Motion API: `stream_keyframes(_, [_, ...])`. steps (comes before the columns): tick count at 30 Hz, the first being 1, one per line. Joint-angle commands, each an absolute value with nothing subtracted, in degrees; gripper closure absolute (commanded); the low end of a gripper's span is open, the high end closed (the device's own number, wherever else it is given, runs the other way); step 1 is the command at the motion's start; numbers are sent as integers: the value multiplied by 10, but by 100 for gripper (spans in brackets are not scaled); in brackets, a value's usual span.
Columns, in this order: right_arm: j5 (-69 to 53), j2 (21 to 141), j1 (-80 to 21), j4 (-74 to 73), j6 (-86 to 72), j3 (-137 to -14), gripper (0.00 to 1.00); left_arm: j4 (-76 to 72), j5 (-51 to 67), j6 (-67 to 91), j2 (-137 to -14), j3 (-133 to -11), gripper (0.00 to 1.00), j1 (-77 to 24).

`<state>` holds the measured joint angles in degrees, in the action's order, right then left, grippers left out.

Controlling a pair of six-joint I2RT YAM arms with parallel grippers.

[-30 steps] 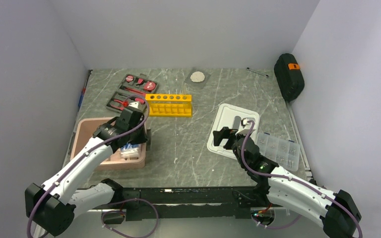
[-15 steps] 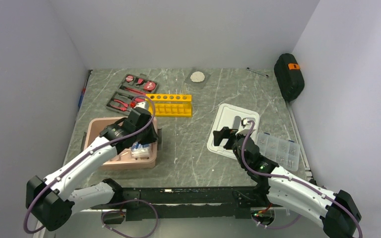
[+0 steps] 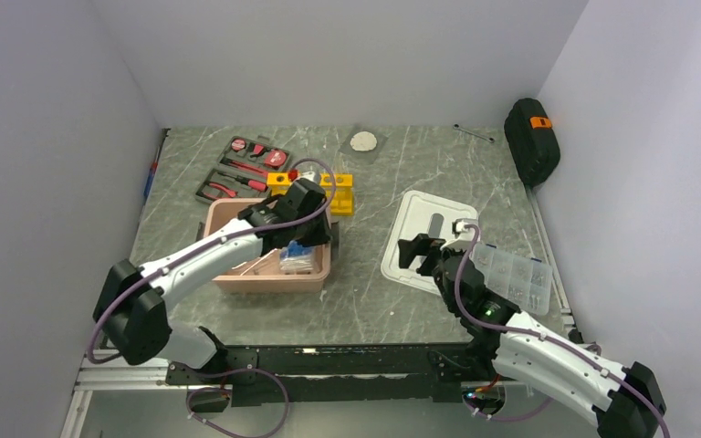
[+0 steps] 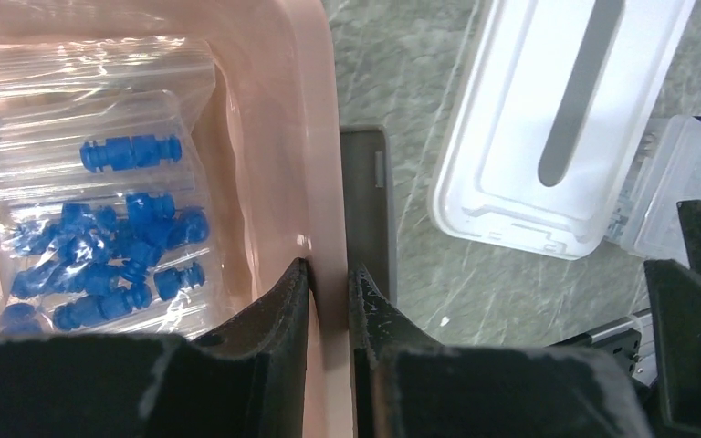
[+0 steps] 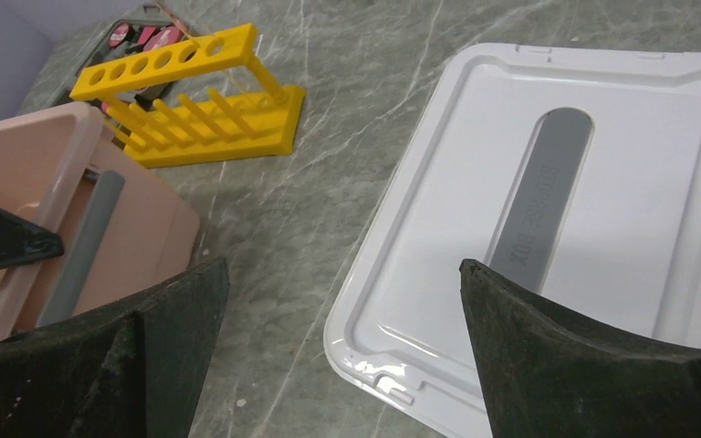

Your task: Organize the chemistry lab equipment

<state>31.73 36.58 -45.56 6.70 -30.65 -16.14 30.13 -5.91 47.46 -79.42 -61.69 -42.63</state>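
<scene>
**Mia:** What is closest to us?

**Ben:** The right claw (image 5: pixel 338 274). It is open wide and holds nothing. Its two black fingers hang by the near left edge of a smooth white plastic lid (image 5: pixel 621 164). The lid lies flat on the grey, stone-looking counter (image 5: pixel 329 182).

**Mia:** What is next to the lid?

**Ben:** A clear box with little compartments (image 3: pixel 516 278), just beside its right edge.

**Mia:** And the left arm?

**Ben:** It is stretched out long from the left, with the wrist tipped down. The left claw (image 4: pixel 327 274) is squeezed tight on the right wall of a pink plastic bin (image 4: pixel 315 164). One finger is inside and one is outside.

**Mia:** What is in the bin?

**Ben:** A crinkly clear bag of little blue plugs (image 4: pixel 119 246), close to that wall. Beside it are some tan sticks (image 3: pixel 257 265). They may be the wooden clamps, but they look too small to be sure.

**Mia:** And farther back?

**Ben:** The yellow rack (image 5: pixel 228 128) with round holes is just behind the bin. Past it on the left lies a red-and-black tool kit (image 3: pixel 242 169). A black case (image 3: pixel 531 139) stands by the far right wall.
</scene>
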Motion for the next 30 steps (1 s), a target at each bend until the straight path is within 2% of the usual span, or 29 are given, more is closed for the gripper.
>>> stream_keyframes(1, [348,343,-455,53,-311,-177,2,216,-15,480,-842,-675,100,-448])
stream_keyframes(15, [372,302,-455,15,-312,-175,1,192,-15,490,-932,-759,100,-479])
stream_keyframes(28, [375,300,-455,5,-316,-176,1,159,-49,516,-964,-787,100,-481])
stream_keyframes(30, [374,305,-455,3,-316,-180,0,149,-46,512,-961,-781,93,-481])
